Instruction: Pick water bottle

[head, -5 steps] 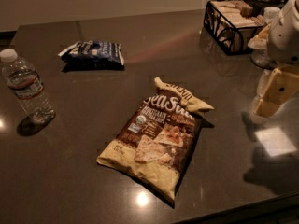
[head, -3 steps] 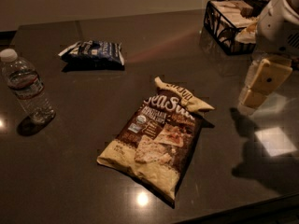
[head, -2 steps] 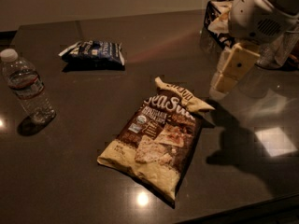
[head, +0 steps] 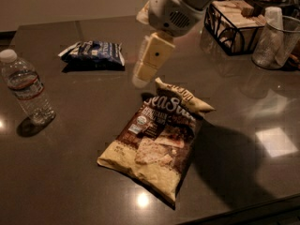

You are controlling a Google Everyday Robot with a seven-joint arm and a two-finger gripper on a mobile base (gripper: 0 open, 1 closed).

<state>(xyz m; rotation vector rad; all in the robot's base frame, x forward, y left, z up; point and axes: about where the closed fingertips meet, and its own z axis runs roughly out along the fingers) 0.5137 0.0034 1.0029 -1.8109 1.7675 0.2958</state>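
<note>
The water bottle (head: pixel 27 92) stands upright near the bench's (head: pixel 70 186) left edge. The gripper (head: pixel 143 74) hangs mid-bench over the chip bag's (head: pixel 154 144) far end, holding nothing; it is fully open. A sideways reach could topple the light bottle.

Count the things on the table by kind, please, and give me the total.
Water bottle: 1
Snack bags: 2 (blue bag, brown chip bag)
Clear plastic cup: 1
Wire basket: 1
Total: 5
Not counted: the gripper, which hangs above the table between the two bags, and the items cut off at the top right edge.
</note>
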